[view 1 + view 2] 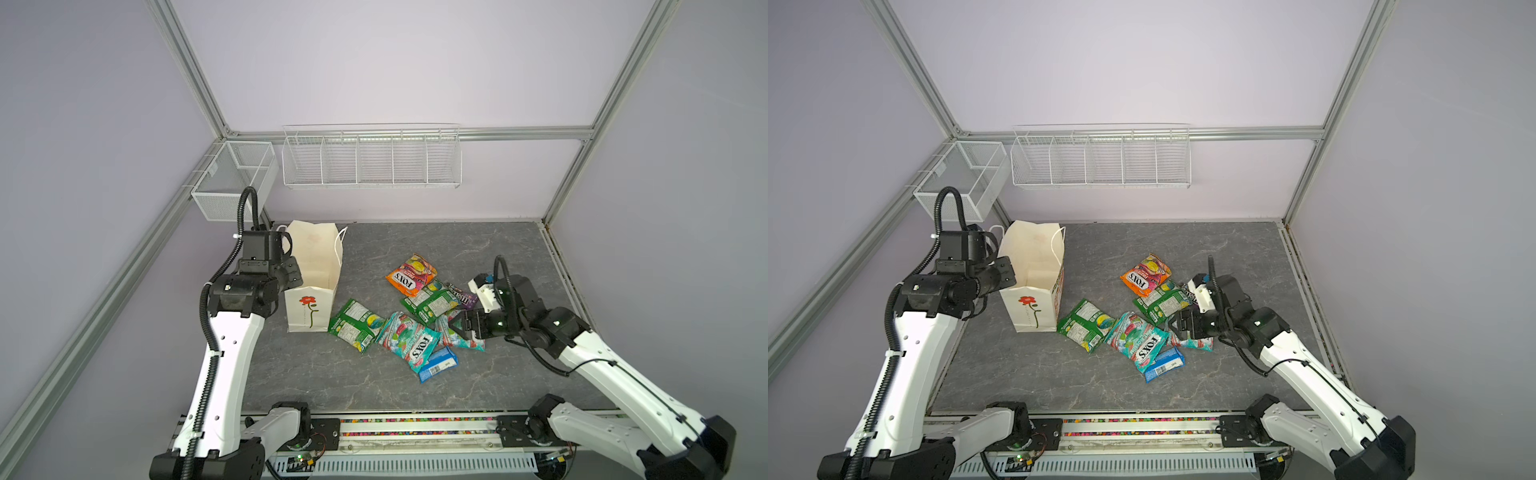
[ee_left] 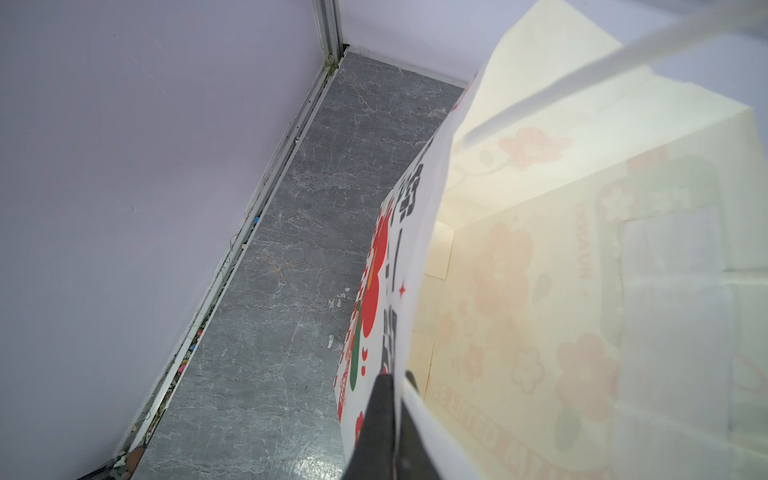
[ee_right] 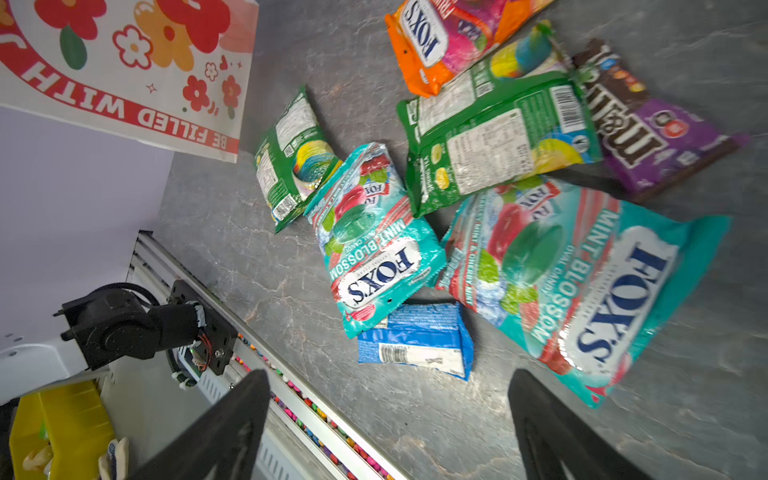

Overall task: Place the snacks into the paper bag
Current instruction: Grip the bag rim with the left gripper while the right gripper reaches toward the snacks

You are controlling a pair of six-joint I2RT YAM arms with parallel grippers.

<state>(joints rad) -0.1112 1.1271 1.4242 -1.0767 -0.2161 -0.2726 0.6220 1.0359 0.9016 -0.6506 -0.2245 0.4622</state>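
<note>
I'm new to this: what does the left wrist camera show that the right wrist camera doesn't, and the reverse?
Only the left wrist view: the inside of the paper bag, no snack visible in it, with the left gripper shut on its wall. Only the right wrist view: the snacks lying on the table, and the right gripper open near them. Both: the bag's flowered outside and the grey table.

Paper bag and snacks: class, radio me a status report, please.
Left gripper shut on paper bag rim, bag upright. Right gripper open above snacks. All seven on table, none bagged. Nothing blocking bag mouth.
</note>
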